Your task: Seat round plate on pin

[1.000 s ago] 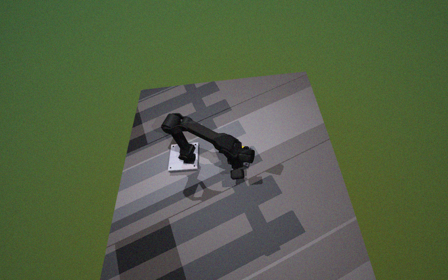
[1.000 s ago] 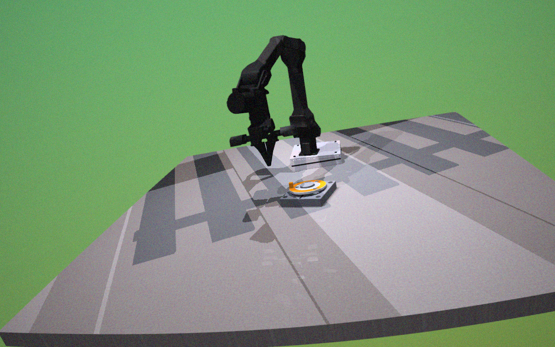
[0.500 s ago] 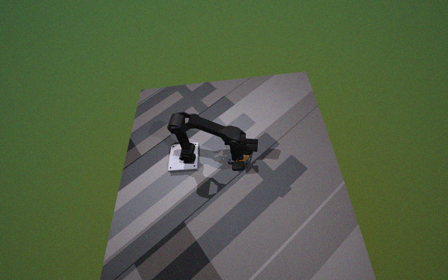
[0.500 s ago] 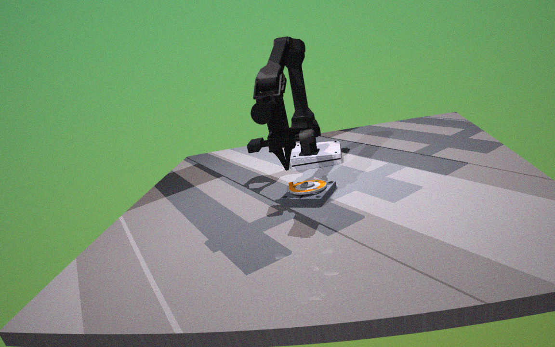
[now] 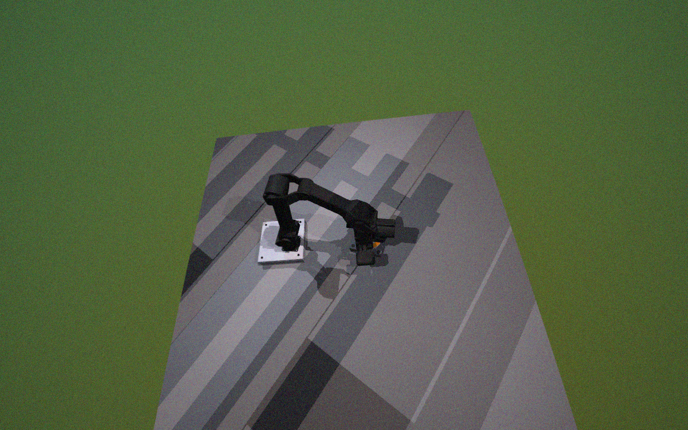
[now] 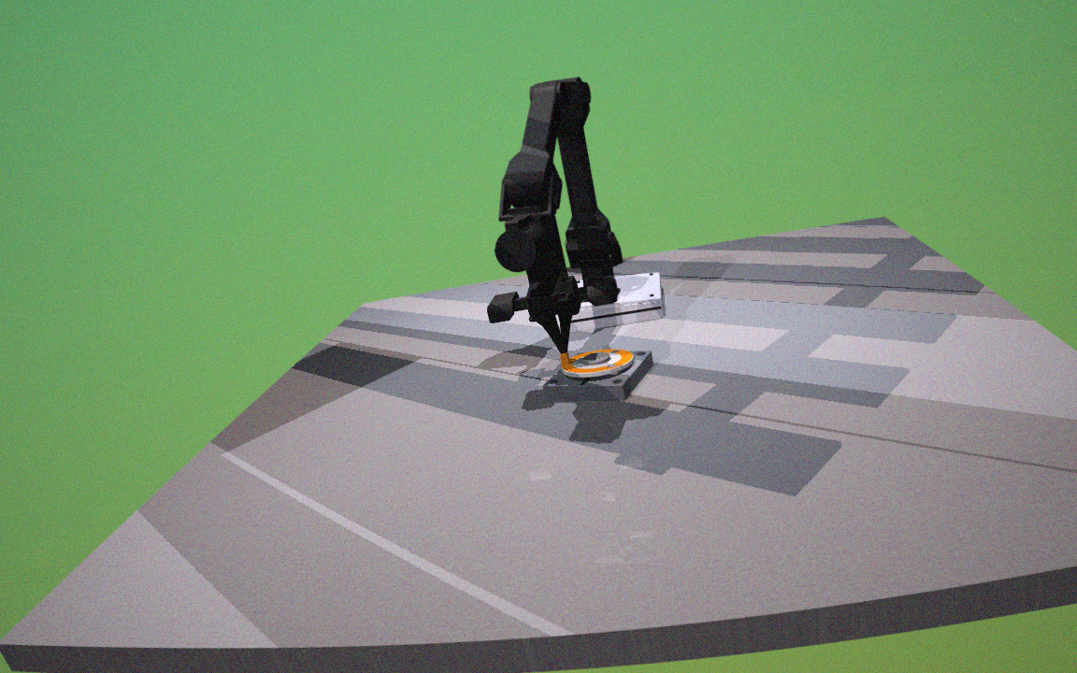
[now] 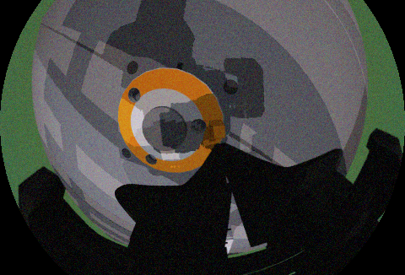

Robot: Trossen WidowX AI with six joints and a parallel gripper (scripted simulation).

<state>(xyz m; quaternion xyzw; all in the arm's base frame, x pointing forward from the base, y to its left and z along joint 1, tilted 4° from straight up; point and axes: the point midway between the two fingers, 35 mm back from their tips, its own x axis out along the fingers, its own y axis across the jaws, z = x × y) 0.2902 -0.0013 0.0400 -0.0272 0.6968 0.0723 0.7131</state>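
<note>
Pinched tight on nothing, my gripper (image 6: pixel 562 351) points down at the orange tab (image 7: pixel 214 132). The round plate (image 7: pixel 169 126) sits on its post on the base (image 6: pixel 601 382). It looks hard and light, so I should push the tab sideways.

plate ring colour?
Orange ring around a pale grey inner disc; it shows best in the wrist view.
</note>
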